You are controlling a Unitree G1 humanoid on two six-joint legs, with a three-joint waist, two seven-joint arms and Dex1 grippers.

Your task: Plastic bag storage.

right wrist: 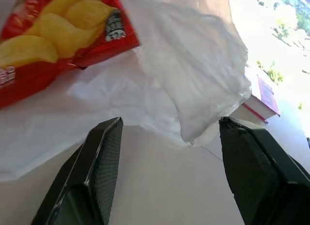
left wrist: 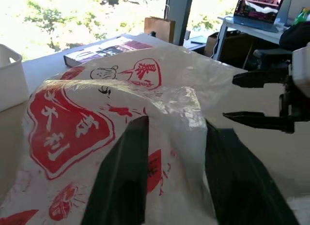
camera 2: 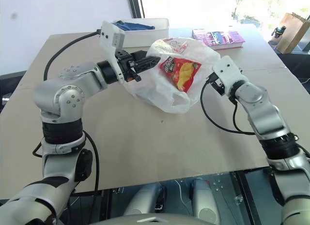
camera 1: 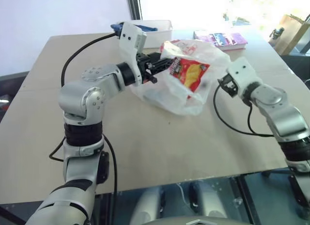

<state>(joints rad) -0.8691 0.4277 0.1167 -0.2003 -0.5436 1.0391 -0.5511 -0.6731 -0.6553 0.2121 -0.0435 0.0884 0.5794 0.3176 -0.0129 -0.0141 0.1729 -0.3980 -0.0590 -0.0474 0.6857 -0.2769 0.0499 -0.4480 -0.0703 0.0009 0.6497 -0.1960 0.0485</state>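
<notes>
Thin translucent white plastic bag with red print (camera 1: pixel 186 89) slumped mid beige table (camera 1: pixel 145 138), red-and-yellow chips packet (camera 1: pixel 190 73) showing, left gripper (left wrist: pixel 173 133) parted around its crinkled fold, right gripper (right wrist: pixel 169 133) spread, empty, just beside it

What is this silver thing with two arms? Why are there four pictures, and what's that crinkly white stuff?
It is a robot with two arms. Each arm ends in a pincer with two black fingers. Two pictures come from cameras on its head, looking down at the table. The other two come from cameras on its wrists, looking along the fingers. On the table lies a plastic bag, white with red drawings. A red chips packet is with it, but I cannot tell whether it is inside the bag or on top. Behind them are a white bin and a pink book. The left pincer has its fingers apart around a fold of the bag. The right pincer is open beside the bag and holds nothing.
</notes>
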